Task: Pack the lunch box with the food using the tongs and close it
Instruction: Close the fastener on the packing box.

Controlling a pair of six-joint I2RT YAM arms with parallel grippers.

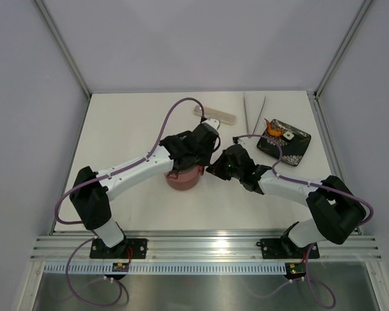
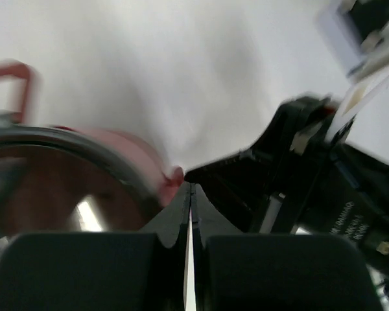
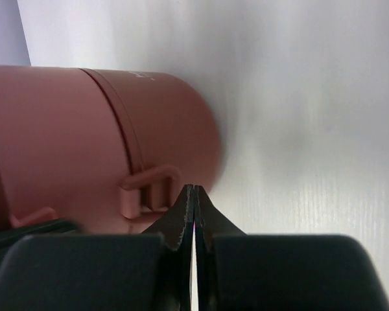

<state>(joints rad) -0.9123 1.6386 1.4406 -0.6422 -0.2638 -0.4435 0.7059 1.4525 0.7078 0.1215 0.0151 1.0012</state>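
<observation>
From above, the left gripper (image 1: pixel 193 162) hangs over the maroon lunch box (image 1: pixel 183 179). The right gripper (image 1: pixel 215 168) sits just beside the box on its other side. The tongs (image 1: pixel 253 111) lie flat on the surface (image 1: pixel 129 123), well beyond the right jaws, next to the black tray (image 1: pixel 298 150) that carries the food (image 1: pixel 276 129).

In the left wrist view the left gripper (image 2: pixel 191 189) has its jaws pressed together, holding nothing. The lunch box (image 2: pixel 126 155) is blurred, low and to their left.

In the right wrist view the right gripper (image 3: pixel 193 191) also has its jaws shut and empty. The lunch box (image 3: pixel 104 129) stands just left of them, with a latch (image 3: pixel 149 186) nearly at the tips.

The box looks rigid with smooth, probably slick walls, so its latches or rim would likely give a surer hold. The tongs look thin, springy and slippery, and would probably be best pinched across both arms near mid-length.
</observation>
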